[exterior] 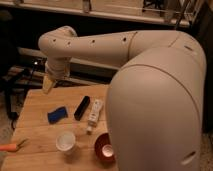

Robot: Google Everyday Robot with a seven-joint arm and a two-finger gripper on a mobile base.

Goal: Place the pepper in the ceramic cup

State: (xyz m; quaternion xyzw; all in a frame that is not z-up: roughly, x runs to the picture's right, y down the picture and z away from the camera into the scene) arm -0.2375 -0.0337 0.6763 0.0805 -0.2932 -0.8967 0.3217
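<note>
The big pale arm (95, 47) sweeps in from the right and bends down at the far left corner of the wooden table (35, 131). Its gripper (48, 84) hangs there above the back edge, tip pointing down, with nothing visibly in it; whether it is clenched or released I cannot tell from here. The pepper (10, 147) lies flat at the near left edge of the table, orange with its green stem end turned toward the middle, well apart from the gripper. The white cup (65, 141) stands upright to the pepper's right, near the front of the table, with bare wood between the two. Just to the right of the cup sits a red bowl (104, 147), partly hidden by the robot's bulky body. Behind the cup, toward the middle of the table, a blue block (57, 114) lies at a slant. To its right are a black bar (82, 107) and a white tube (94, 114), lying side by side and both angled the same way.
</note>
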